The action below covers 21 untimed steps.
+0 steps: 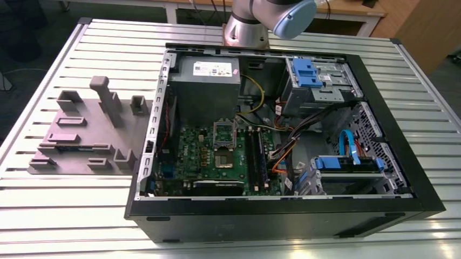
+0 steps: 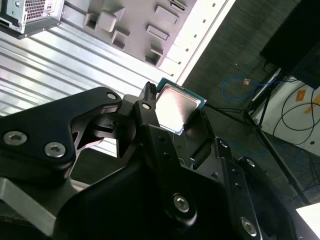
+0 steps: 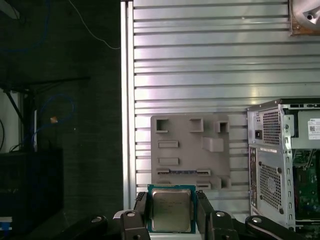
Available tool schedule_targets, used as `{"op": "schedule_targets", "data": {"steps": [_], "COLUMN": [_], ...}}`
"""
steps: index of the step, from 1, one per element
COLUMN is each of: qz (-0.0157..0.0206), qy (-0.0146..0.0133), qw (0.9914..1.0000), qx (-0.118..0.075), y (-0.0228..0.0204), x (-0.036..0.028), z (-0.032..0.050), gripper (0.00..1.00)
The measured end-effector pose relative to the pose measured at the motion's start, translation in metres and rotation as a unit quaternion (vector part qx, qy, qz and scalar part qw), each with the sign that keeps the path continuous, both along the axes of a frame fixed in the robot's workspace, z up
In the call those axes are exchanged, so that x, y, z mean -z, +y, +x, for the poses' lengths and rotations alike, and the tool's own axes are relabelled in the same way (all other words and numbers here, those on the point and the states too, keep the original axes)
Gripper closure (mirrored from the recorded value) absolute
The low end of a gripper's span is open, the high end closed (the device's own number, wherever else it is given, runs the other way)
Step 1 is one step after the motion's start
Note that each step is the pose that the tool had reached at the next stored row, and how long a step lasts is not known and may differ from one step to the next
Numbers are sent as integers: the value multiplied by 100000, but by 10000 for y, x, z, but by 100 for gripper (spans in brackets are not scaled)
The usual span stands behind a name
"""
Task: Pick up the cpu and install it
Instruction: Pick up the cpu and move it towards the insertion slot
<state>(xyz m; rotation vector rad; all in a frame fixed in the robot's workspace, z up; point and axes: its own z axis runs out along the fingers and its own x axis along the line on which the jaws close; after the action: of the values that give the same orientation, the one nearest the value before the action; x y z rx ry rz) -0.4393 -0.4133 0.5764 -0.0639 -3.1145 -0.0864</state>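
The jaws are clenched on the cpu, one finger pressing each of two opposite edges, so the chip's shiny metal top faces the camera in both wrist views. A thin green border shows around the metal lid. The chip hangs in the air, clear of every surface. Far behind it in the first wrist view lie the slatted metal table, a grey moulded tray with recesses, and one end of the open computer case.

In the exterior view the arm rises from the far side of the table. The tray sits at the exterior view's left, just beside the case. Inside the case the green motherboard lies flat, and its socket seems to stand open, though it is too small to be sure.
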Motion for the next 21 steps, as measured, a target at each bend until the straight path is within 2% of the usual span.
{"op": "schedule_targets", "data": {"steps": [8, 10, 21], "qz": [2, 0, 1], "qy": [-4, 1, -2], "qw": [100000, 100000, 100000], "qx": [1, 1, 2], "y": [0, 0, 0], "x": [-177, -205, -209], "z": [0, 0, 0], "gripper": [53, 53, 53]}}
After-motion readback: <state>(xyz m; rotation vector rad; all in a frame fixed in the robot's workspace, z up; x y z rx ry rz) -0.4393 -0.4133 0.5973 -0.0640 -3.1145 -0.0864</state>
